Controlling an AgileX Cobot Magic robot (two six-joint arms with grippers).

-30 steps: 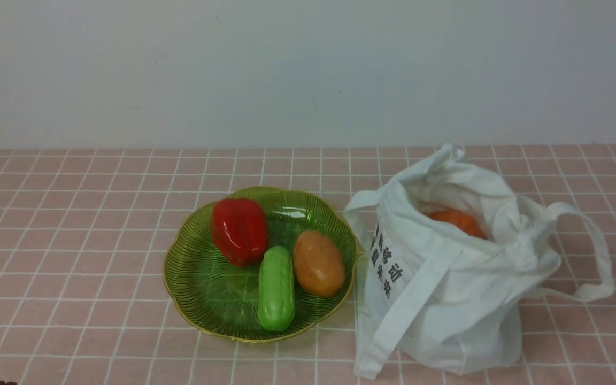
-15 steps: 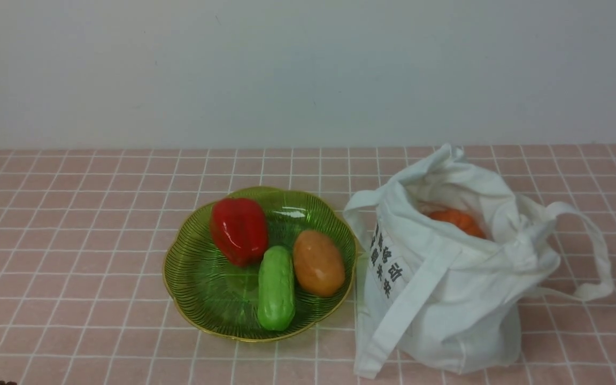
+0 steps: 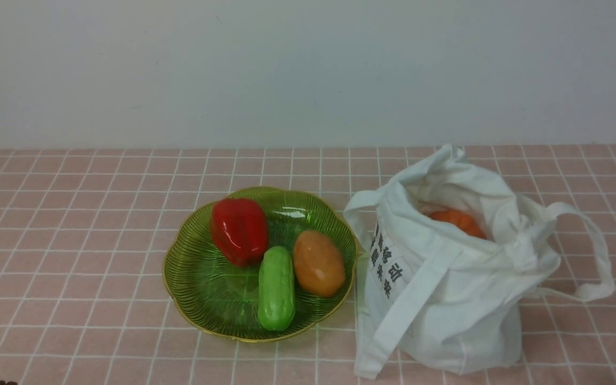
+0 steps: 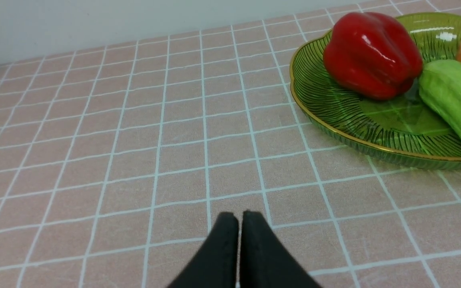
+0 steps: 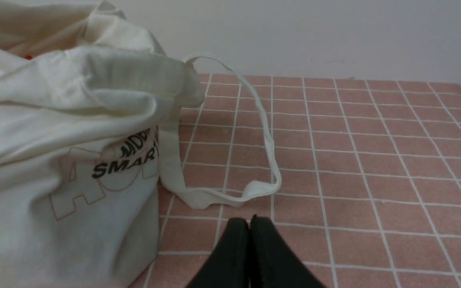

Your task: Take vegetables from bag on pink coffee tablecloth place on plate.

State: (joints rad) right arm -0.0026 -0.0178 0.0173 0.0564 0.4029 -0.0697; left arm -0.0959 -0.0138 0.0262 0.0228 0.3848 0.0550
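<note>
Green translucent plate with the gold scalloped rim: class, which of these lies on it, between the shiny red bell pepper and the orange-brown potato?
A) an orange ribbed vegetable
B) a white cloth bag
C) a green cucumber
C: the green cucumber lies on the green translucent plate, its upper end between the shiny red bell pepper and the orange-brown potato.

Plate of translucent green ribbed plastic (image 3: 206,315), left of the white cloth tote bag (image 3: 463,299), bearing a glossy red bell pepper (image 3: 239,230) behind and left of a green cucumber (image 3: 276,289), itself left of an orange-brown potato (image 3: 318,263).
</note>
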